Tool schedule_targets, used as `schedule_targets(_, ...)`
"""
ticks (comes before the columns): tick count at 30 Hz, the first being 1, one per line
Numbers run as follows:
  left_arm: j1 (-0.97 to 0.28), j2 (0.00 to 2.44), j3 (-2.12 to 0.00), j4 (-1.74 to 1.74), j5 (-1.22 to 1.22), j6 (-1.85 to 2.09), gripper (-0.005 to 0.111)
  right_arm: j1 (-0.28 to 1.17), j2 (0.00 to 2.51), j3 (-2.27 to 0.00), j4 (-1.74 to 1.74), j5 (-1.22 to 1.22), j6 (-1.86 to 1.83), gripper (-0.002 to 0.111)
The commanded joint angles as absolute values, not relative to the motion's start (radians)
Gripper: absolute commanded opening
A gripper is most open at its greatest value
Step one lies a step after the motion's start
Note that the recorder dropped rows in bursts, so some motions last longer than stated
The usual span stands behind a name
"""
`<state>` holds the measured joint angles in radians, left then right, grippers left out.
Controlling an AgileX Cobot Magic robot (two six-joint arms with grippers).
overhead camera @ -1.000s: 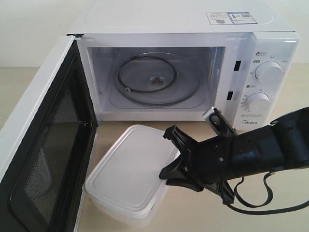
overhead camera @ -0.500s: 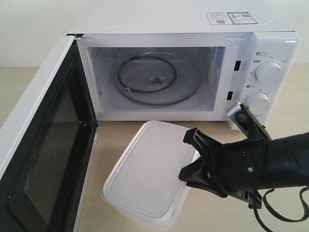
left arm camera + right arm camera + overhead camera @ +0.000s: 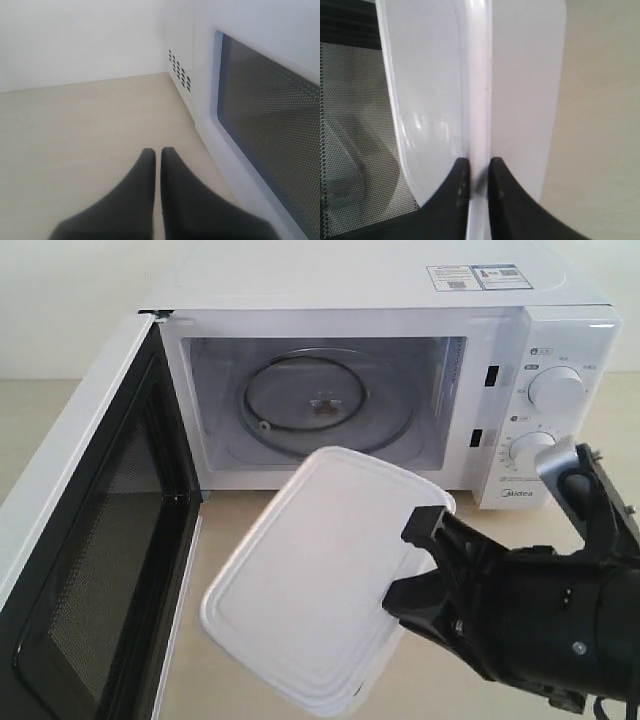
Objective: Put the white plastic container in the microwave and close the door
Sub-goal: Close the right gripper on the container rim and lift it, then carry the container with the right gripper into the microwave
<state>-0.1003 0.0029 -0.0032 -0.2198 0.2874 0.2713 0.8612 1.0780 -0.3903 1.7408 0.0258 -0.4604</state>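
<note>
**A:** Exterior view: the right gripper (image 3: 412, 562) has the container (image 3: 320, 570) pinched by 1 edge, up off the table (image 3: 40, 430). It's hanging right in front of the microwave (image 3: 370, 280) mouth, not inside yet. It's tilted hard, with the top facing the camera. Any tips for getting it in clean?

**B:** The right wrist view shows the jaws clamped narrow on just the rim (image 3: 479, 100), so the whole container hangs off a thin grip. I'd level it first, lift it over the bottom lip of the opening, then go straight in toward the turntable (image 3: 330, 405). Take it slow, a pinch like that could slip imo. The door (image 3: 90, 540) is swung wide, so there's plenty of room on that side.

**A:** And the left gripper (image 3: 156, 155)?

**B:** Its jaws are together on nothing, and it's sitting near the door, on the outer side I think. Looks well placed to push the door shut once the container's down and the right arm is clear.
</note>
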Motion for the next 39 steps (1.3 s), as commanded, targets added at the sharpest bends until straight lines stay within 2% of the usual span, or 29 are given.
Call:
schedule_targets(1,-0.101,0.0,0.0,-0.228,0.292,0.261,0.004,1.042,1.068,-0.365,1.438,-0.255,0.0,0.0)
schedule_targets(3,-0.101,0.0,0.0,-0.228,0.292,0.261,0.004,1.12,1.072,-0.335,1.143,-0.386,0.393,0.0)
schedule_targets(5,-0.101,0.0,0.0,-0.228,0.292,0.261,0.004,1.14,1.092,-0.313,1.022,-0.43,0.554,0.0)
schedule_targets(11,-0.101,0.0,0.0,-0.228,0.292,0.261,0.004,1.14,1.108,-0.301,1.022,-0.443,0.573,0.0)
schedule_targets(17,-0.101,0.0,0.0,-0.228,0.292,0.261,0.004,1.14,1.12,-0.301,0.875,-0.584,0.715,0.0)
schedule_targets(27,-0.101,0.0,0.0,-0.228,0.292,0.261,0.004,1.14,1.315,-0.303,0.771,-0.718,0.93,0.0)
schedule_targets(33,-0.101,0.0,0.0,-0.228,0.292,0.261,0.004,1.134,1.362,-0.303,0.846,-0.774,0.945,0.0)
schedule_targets(39,-0.101,0.0,0.0,-0.226,0.292,0.261,0.004,1.048,1.415,-0.341,0.762,-0.716,0.967,0.0)
